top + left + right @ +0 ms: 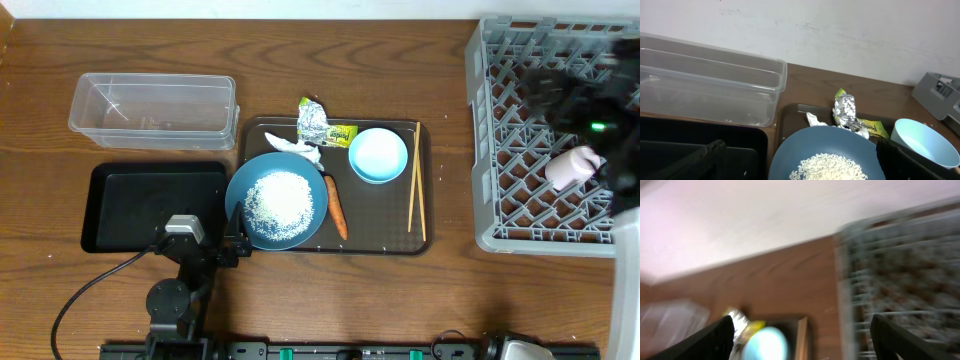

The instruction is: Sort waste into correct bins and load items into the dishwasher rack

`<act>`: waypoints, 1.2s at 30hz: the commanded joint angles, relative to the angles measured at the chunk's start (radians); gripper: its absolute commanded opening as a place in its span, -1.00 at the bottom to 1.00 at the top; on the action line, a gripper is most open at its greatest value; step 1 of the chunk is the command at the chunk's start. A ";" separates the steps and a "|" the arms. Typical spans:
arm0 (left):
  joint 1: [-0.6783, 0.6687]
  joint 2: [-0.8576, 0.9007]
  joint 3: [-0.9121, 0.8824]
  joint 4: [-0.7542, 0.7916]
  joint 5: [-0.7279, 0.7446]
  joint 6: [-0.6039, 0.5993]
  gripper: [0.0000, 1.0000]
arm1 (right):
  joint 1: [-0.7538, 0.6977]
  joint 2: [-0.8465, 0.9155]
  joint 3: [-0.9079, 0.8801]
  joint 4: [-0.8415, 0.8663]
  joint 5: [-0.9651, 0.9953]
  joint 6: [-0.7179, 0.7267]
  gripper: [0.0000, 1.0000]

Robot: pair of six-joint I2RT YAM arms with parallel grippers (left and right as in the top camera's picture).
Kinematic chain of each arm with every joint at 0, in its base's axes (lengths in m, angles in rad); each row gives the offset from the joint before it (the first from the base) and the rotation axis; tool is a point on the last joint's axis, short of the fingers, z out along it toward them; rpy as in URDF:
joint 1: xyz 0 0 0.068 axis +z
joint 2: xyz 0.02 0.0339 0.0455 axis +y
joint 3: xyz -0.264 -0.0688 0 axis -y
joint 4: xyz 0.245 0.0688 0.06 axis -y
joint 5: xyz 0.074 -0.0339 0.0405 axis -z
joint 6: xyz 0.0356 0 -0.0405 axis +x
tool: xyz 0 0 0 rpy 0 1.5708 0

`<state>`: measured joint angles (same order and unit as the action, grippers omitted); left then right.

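Right gripper (pixel 801 325) hangs over the rack (pixel 540 240), jaws spread and empty; left gripper (pixel 800 147) gapes too, just left of the plate (pixel 238 200); chopsticks (pixel 414 180) lie along the right edge of the tray (pixel 380 246), left of the right gripper, long axis near-to-far; the right arm is nearer.

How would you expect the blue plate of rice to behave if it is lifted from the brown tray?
Likely rigid: the blue plate looks hard and smooth, so perhaps slippery. Its loose rice would probably spill if tilted.

My table (pixel 350 300) is grainy brown wood, tub (pixel 155 128) clear glossy plastic, wrapper (pixel 313 122) crinkly shiny foil, rack (pixel 545 240) matt grey plastic.
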<state>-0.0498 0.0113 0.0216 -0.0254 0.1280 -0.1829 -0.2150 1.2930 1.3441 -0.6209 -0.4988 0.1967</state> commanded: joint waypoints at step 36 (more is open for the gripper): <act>-0.004 0.001 -0.018 -0.033 0.018 0.003 0.96 | 0.829 0.694 -0.006 0.056 0.626 0.039 0.22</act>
<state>-0.0498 0.0113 0.0216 -0.0254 0.1280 -0.1829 0.6090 1.9575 1.3411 -0.5652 0.0990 0.2104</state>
